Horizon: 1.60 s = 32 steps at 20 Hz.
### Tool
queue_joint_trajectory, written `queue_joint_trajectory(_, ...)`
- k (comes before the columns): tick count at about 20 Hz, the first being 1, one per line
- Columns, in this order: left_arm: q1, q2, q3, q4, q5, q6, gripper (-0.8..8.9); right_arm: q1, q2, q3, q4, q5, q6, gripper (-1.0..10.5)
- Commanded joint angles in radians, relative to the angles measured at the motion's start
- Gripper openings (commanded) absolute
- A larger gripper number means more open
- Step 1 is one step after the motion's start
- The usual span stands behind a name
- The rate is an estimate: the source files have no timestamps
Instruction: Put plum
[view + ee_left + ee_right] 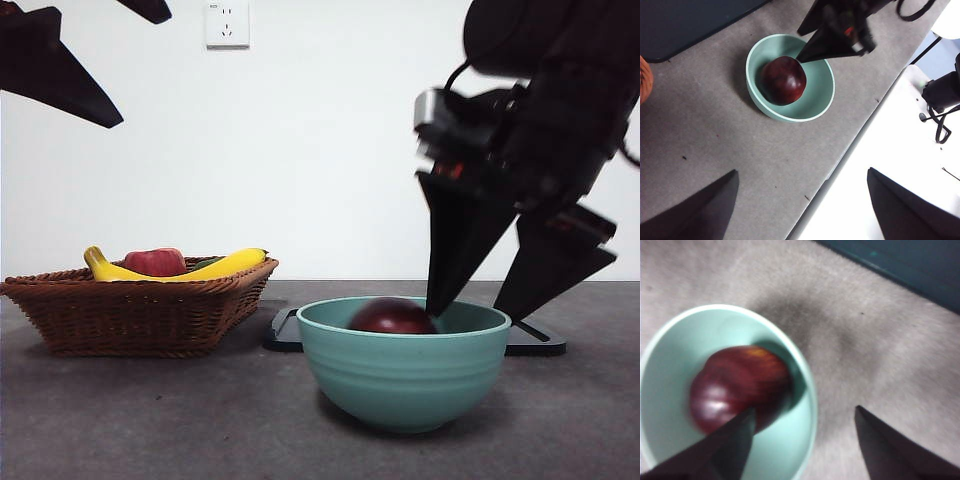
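Observation:
The plum (390, 317) (783, 80) (737, 387), dark maroon and glossy, lies inside a teal bowl (405, 375) (817, 95) (670, 350) at the table's front. My right gripper (466, 315) (798, 47) (805, 409) hangs open over the bowl's right rim. One of its jaws reaches down inside the bowl right beside the plum, the other stands outside the rim. The plum rests free on the bowl's bottom. High at the upper left waits my left gripper (145, 70) (802, 171), open and holding nothing.
A wicker basket (140, 310) (642, 80) stands at the left with a banana (225, 265) and a red apple (155, 262) in it. A flat dark board (540, 340) (680, 25) lies behind the bowl. The table's edge (840, 165) runs close to the bowl.

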Motion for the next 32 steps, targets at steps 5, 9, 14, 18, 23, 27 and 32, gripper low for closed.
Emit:
queue_joint_trajectory(5,-0.005,0.005,0.01,0.008,0.005,-0.002,4.05,0.023,0.056,0.017,0.036,0.05,0.011,1.0)
queue_joint_trajectory(9,-0.005,0.005,0.01,0.008,0.005,0.0,4.05,0.023,0.055,0.017,0.048,0.046,0.011,0.1)
queue_joint_trajectory(14,-0.005,0.005,0.01,0.008,0.005,0.001,4.05,0.02,0.033,0.081,0.041,0.047,0.019,0.1)
queue_joint_trajectory(18,-0.005,0.005,0.01,0.008,0.005,0.001,4.05,-0.031,0.035,0.237,0.006,0.076,0.018,0.1)
queue_joint_trajectory(23,-0.005,0.005,0.01,0.008,0.005,0.001,4.05,-0.171,0.097,0.384,0.006,0.069,0.01,0.1)
queue_joint_trajectory(27,-0.005,0.005,0.01,0.008,0.005,0.001,4.05,-0.24,0.229,0.454,0.012,0.067,0.002,0.1)
queue_joint_trajectory(32,-0.005,0.005,0.01,0.008,0.005,0.001,4.05,-0.249,0.373,0.46,0.077,0.047,0.004,0.1)
